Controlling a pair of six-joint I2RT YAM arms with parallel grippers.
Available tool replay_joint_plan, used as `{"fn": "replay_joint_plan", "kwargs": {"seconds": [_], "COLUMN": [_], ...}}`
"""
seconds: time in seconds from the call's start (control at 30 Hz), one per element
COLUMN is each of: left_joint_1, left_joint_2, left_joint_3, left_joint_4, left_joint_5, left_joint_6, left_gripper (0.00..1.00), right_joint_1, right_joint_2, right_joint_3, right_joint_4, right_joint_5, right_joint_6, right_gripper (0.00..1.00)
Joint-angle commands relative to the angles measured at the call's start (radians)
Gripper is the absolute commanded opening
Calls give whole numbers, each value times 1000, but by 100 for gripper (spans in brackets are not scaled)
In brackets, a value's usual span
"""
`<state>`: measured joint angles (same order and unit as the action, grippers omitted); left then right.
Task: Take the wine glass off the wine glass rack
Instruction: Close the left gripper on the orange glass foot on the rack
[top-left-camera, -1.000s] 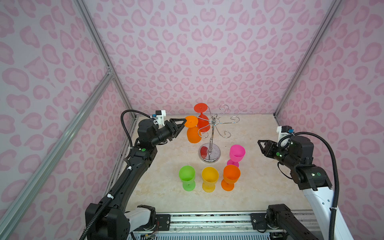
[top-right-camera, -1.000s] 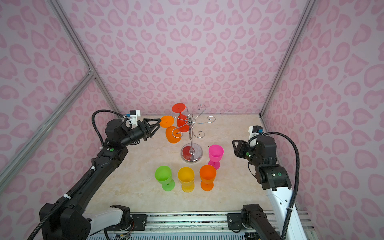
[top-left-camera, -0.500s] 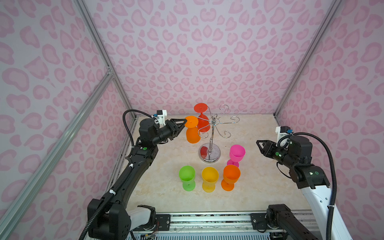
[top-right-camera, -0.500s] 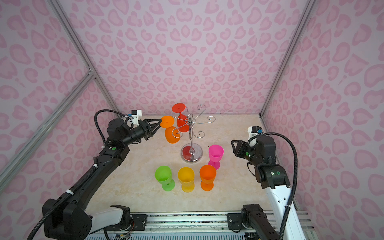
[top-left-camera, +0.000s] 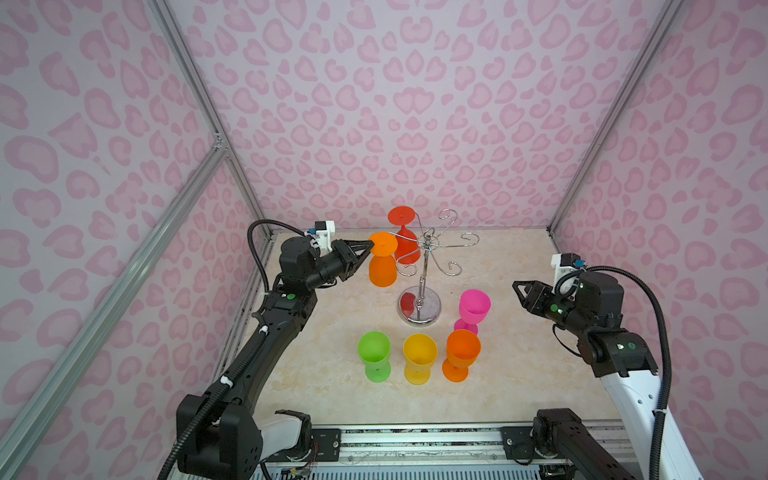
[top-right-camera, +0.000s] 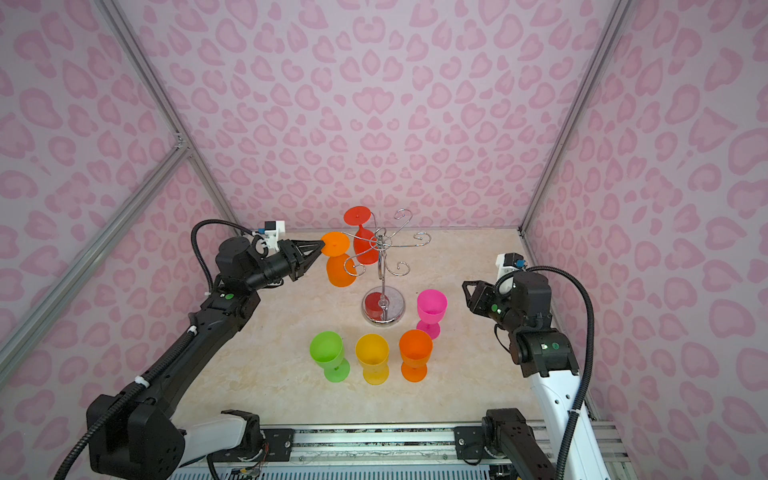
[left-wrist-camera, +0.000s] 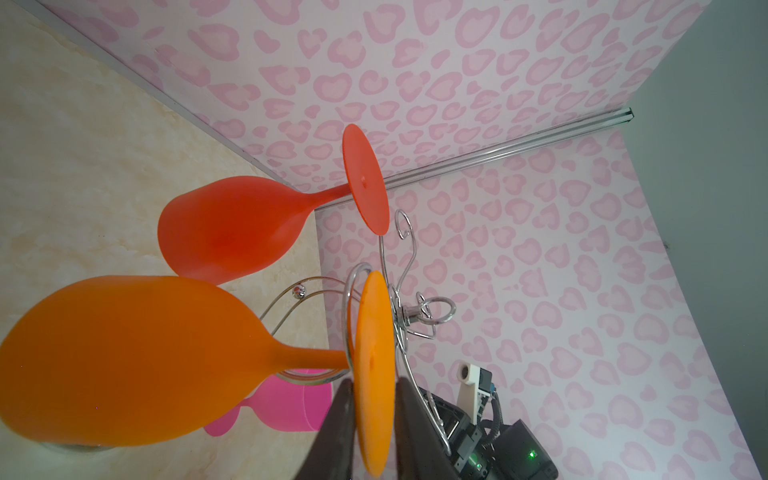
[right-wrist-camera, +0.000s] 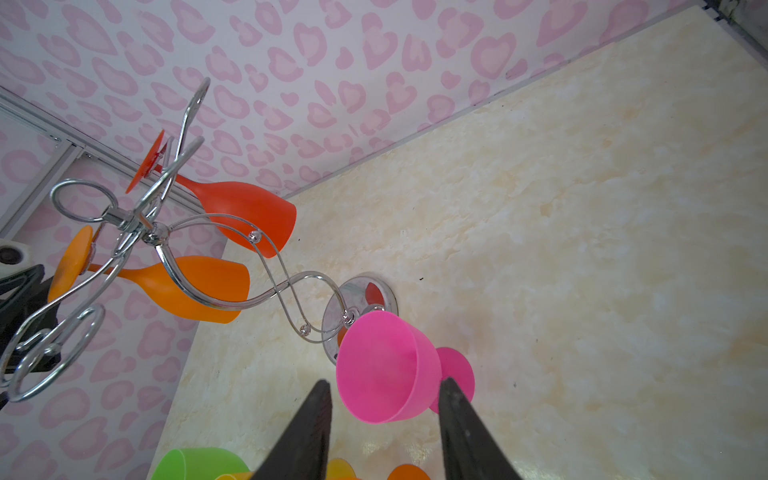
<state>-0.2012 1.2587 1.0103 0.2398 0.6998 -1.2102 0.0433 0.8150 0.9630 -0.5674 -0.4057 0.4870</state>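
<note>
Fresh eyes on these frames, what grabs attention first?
The chrome wine glass rack mid-table, with a hanging orange glass and a red glass upside down on its hooks. The left gripper straddles that orange glass's foot disc. Upright in front: a green glass, a yellow glass, a second orange glass and a pink glass.

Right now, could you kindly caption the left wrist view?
Left gripper straddles foot of orange plastic wine glass on chrome wire rack.
</note>
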Motion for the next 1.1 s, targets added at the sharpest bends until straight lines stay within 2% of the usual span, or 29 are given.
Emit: {"fn": "replay_joint_plan", "kwargs": {"seconds": [0.0, 0.33, 0.83, 1.07], "left_joint_1": [-1, 0, 33, 37], "left_joint_2": [7, 10, -9, 34], "left_joint_3": [-3, 3, 40, 80], "left_joint_4": [47, 64, 49, 65], "left_joint_5": [15, 30, 41, 56], "left_joint_6": [3, -20, -28, -38], "left_gripper": [16, 4, 2, 2], "right_joint_1": [-1, -6, -29, -44], "right_joint_2": [0, -4, -14, -23], "right_joint_3": [-8, -15, -37, -46], "right_joint_4": [27, 31, 46, 47], "right_joint_5": [-15, -22, -42, -53], "right_joint_6": [10, 16, 21, 23], "right_gripper": [43, 43, 43, 43]}}
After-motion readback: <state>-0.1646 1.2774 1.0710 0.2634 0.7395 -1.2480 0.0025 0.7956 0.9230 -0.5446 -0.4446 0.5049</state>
